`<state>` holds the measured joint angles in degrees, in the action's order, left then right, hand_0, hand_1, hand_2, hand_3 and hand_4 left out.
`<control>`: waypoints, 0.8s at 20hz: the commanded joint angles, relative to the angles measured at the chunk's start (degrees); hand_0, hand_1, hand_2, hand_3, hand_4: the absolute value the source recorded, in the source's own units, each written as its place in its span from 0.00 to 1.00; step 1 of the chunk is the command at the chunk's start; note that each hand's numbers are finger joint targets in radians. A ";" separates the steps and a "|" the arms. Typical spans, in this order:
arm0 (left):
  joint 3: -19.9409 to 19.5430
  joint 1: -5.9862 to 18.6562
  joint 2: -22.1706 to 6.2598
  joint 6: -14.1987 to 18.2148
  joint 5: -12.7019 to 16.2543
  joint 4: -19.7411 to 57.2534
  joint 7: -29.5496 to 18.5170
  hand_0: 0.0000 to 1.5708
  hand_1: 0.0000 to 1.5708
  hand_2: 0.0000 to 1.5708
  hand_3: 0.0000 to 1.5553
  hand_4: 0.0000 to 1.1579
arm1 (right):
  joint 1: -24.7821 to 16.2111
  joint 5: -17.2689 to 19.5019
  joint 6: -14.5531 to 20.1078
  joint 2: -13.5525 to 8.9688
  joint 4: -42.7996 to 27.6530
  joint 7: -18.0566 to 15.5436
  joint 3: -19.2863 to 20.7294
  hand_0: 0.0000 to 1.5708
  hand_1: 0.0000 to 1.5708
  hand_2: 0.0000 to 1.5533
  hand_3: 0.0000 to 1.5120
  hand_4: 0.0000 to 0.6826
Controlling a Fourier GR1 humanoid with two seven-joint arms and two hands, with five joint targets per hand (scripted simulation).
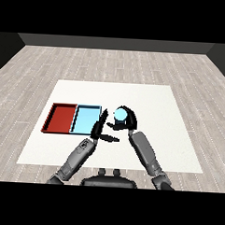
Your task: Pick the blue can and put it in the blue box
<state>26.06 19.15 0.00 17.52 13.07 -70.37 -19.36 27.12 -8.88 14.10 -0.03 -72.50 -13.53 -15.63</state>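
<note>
Right hand (129,121): fingers curled round the light blue cylindrical can (120,115), held just right of the light blue tray (86,119).
Left hand (100,128): fingers held straight, apart, nothing grasped.
Red tray (60,118): set touching the blue tray's left side.

No text, label, brand, number or sign can be read anywhere. The blue can (120,115) shows only a plain pale top, the red tray (51,123) and the light blue tray (86,120) have bare walls and floors, and the white bench (169,136) carries no markings.
</note>
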 commanded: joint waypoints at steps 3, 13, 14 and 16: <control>0.60 6.54 0.00 0.31 5.76 9.09 -2.58 0.00 0.00 0.00 0.00 0.00 | -2.95 0.32 1.75 0.03 -4.97 1.68 -3.80 0.92 0.92 0.94 0.91 0.82; 4.13 9.53 0.00 3.38 9.15 12.33 -3.32 0.00 0.00 0.00 0.00 0.00 | -0.46 -3.64 0.81 0.03 2.65 -6.03 -4.45 0.90 0.90 0.94 0.90 0.82; 3.76 7.16 0.00 2.73 7.85 10.28 -3.26 0.00 0.00 0.00 0.00 0.00 | 1.64 -4.56 1.39 0.03 5.58 -6.75 -5.75 0.91 0.91 0.94 0.91 0.82; 1.84 7.87 0.00 2.67 7.11 8.78 -1.30 0.00 0.00 0.00 0.00 0.00 | 0.11 -3.31 4.74 0.03 -1.49 -1.42 -7.49 0.91 0.91 0.94 0.91 0.81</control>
<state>29.61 26.55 0.00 20.78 20.52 -61.62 -21.47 27.82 -11.90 16.80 -0.02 -71.33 -16.67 -21.12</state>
